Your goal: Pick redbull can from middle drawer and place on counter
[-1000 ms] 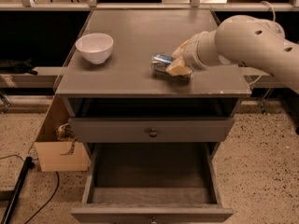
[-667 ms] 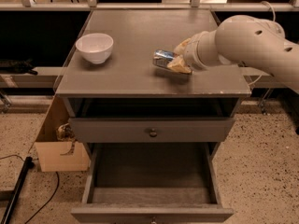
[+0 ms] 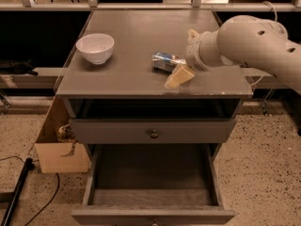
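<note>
The redbull can [image 3: 163, 61] lay on the counter [image 3: 131, 36].
My gripper [image 3: 181, 58] was beside it, jaws wide, holding nothing. Best to back off slowly, no bumping.

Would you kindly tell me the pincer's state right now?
Pincer: open, over the flat matte-grey counter, beside the slim silver-and-blue metal can lying there.

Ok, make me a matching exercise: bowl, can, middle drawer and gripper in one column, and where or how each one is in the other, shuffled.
Things:
1. bowl
2. can
3. middle drawer
4. gripper

States:
A. pulled out, nothing in it
B. open, over the right side of the counter, beside the can
C. upright on the counter's left
D. lying on its side on the counter

Pairs: 1-C, 2-D, 3-A, 4-B
</note>
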You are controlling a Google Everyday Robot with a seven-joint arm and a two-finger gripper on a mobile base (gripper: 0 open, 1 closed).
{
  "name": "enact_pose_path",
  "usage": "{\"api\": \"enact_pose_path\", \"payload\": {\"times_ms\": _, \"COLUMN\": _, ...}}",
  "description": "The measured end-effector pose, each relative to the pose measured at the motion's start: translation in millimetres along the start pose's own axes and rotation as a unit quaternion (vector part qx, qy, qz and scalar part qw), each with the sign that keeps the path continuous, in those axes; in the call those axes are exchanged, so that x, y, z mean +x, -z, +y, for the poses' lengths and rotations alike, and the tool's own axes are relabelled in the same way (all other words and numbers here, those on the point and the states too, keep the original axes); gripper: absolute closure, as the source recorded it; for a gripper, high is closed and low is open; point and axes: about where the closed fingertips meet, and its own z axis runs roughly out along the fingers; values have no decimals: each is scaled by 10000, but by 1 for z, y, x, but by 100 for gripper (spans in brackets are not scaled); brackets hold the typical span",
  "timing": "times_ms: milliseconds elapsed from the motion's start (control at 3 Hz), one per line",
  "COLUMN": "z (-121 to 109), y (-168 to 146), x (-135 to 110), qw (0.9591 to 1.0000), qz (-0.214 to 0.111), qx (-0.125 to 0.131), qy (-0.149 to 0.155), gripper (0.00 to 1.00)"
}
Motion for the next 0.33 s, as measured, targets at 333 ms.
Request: {"api": "enact_pose_path", "payload": {"times_ms": 333, "z": 0, "y": 0, "x": 0, "qw": 10000, "qz": 0, "qx": 0, "qy": 0, "gripper": 0}}
